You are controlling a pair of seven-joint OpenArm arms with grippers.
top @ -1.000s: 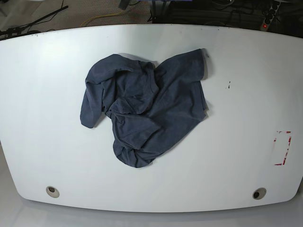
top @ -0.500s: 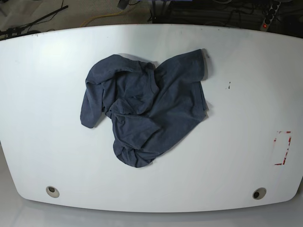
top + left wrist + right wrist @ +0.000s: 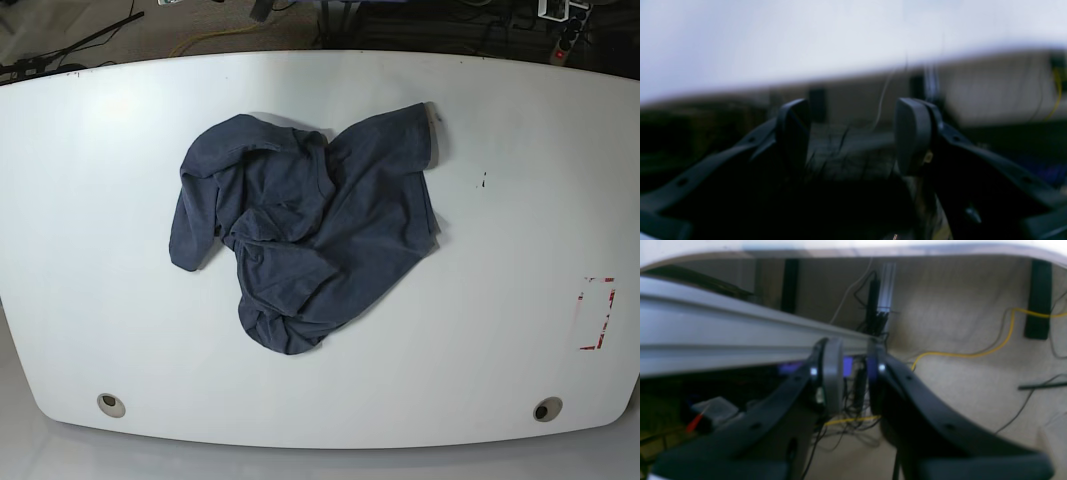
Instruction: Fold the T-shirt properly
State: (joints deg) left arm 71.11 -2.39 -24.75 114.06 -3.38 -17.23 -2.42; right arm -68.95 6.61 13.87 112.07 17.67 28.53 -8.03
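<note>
The T-shirt [image 3: 305, 230] lies crumpled near the middle of the white table [image 3: 80, 250], while the left gripper [image 3: 853, 133] stands wide apart and the right gripper [image 3: 855, 373] narrowly parted, both empty

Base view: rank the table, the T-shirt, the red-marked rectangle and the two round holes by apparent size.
1. table
2. T-shirt
3. red-marked rectangle
4. left hole and right hole: they look alike, so unranked.
</note>
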